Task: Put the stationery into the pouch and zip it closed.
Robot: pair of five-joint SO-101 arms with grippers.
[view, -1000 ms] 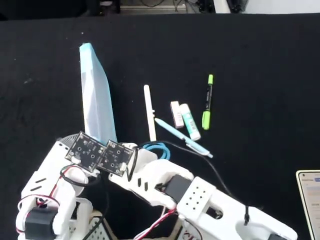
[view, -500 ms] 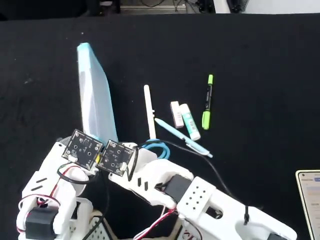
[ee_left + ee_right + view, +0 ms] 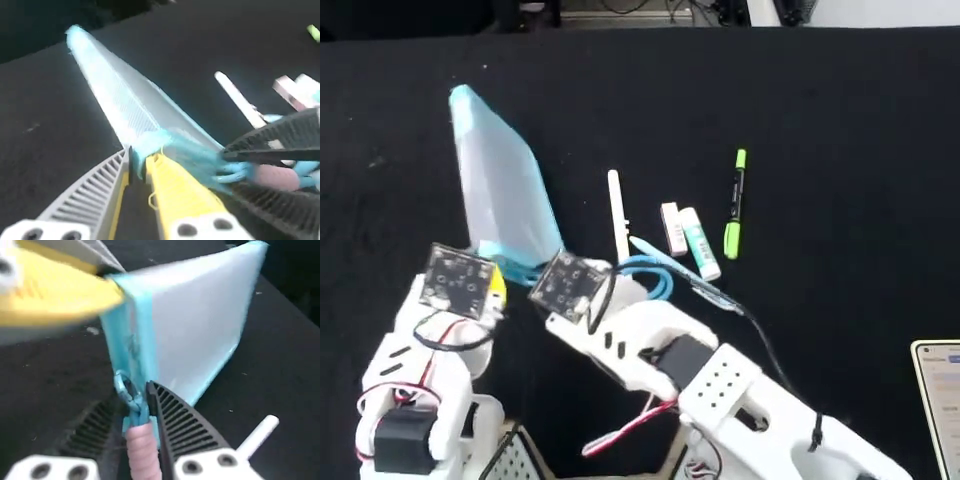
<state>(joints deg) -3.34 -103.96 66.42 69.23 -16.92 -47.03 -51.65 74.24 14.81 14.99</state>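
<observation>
At the left of the table (image 3: 840, 120), your pouch (image 3: 500, 190) stands on its long edge, its far corner pointing away from the arms and its near end held between both grippers. Your left gripper (image 3: 137, 157) is clamped on that near end, the yellow finger on one side of the fabric and the grey finger on the other. Just beside it, your right gripper (image 3: 136, 399) has its black fingers closed on a teal loop with a pink bead, which looks like the zip pull (image 3: 142, 445), though the blur in both wrist views makes that hard to confirm. The two grippers sit close together at the same corner of the pouch.

Further right, the stationery lies flat on the table, outside the pouch. First comes the white stick (image 3: 617, 215), pointing away from the arms. A blue cable (image 3: 645, 275) loops by its near end, over your right arm. Next are the eraser (image 3: 672, 228) and the tube (image 3: 700, 243), side by side and touching. The pen (image 3: 685, 272) lies slanted beneath them, one end just beside the stick. The green highlighter (image 3: 734, 205) lies a little apart. At the right edge sits a screen (image 3: 940, 400).
</observation>
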